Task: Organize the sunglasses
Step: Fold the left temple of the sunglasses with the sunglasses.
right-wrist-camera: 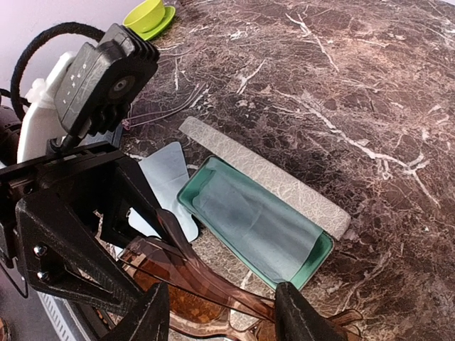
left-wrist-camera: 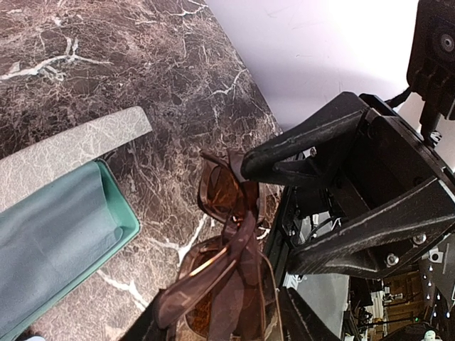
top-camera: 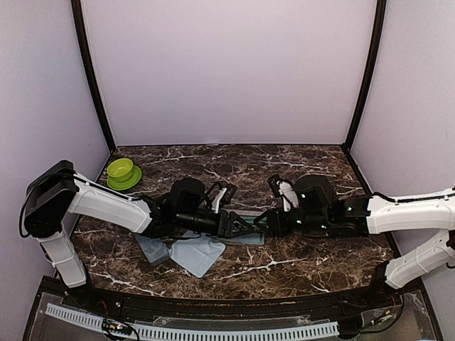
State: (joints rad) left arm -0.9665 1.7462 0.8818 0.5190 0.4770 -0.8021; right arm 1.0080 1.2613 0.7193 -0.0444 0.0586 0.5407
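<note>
Where the marble table (top-camera: 313, 270) comes closest to the arm bases, a pale blue cloth (top-camera: 195, 256) lies flat, left of centre; just left of it sits a blue-grey piece (top-camera: 153, 250), case or cloth I cannot tell; a little farther, at the table's middle, a grey case (right-wrist-camera: 274, 181) lies open, its teal tray holding another pale cloth; close by this case, lifted off the table and not in it, are the sunglasses (left-wrist-camera: 227, 249), brown and see-through, folded, caught between the two arms that meet there; the left gripper (left-wrist-camera: 220, 320) reaches in from the left and is clamped on them; the right gripper (right-wrist-camera: 220, 291) reaches in from the right, its jaws apart with one temple running across the gap, and whether they press on the frame I cannot tell; far off at the left rear stands a green bowl (top-camera: 121, 169) on a green saucer.
</note>
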